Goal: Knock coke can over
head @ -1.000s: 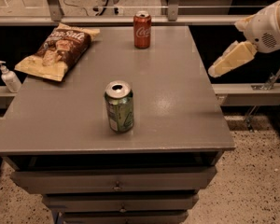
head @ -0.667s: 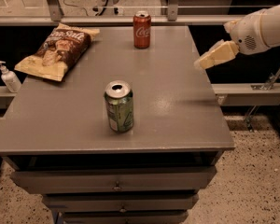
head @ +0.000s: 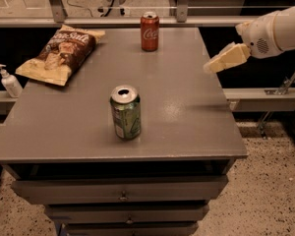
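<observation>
The coke can is red-orange with white lettering and a silver top. It stands upright near the far edge of the grey table, about mid-width. My gripper hangs in the air over the table's right edge, on a white arm coming in from the right. It is well to the right of the coke can and nearer to the camera, not touching it.
A green can stands upright in the table's middle front. A brown chip bag lies at the far left. A small pump bottle stands on a ledge left of the table. Drawers sit under the tabletop.
My gripper has moved left, from outside the table's right side to above its right edge. Both cans and the bag have not moved.
</observation>
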You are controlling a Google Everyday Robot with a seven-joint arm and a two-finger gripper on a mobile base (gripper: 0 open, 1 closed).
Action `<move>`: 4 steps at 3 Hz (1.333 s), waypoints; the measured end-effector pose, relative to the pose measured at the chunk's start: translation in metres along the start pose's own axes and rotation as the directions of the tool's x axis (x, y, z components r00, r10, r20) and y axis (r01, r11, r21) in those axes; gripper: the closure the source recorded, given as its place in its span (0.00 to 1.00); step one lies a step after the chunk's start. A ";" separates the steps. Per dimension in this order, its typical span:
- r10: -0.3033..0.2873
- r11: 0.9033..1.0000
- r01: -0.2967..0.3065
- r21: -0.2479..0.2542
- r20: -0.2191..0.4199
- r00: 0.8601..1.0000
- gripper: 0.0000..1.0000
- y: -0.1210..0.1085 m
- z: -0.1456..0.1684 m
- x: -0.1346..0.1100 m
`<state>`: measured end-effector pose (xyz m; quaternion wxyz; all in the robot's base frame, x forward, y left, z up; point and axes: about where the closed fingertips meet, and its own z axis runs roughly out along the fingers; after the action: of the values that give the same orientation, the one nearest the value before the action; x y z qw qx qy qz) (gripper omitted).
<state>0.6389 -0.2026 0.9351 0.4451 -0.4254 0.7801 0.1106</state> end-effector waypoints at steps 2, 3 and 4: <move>0.101 0.992 -0.117 0.052 0.241 0.965 0.00 -0.042 0.059 -0.028; 0.110 0.989 -0.136 0.056 0.335 0.936 0.00 -0.068 0.095 -0.049; 0.122 0.989 -0.147 0.034 0.397 0.910 0.00 -0.086 0.133 -0.065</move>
<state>0.7998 -0.1454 0.9270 0.5975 -0.3254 0.7051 0.1997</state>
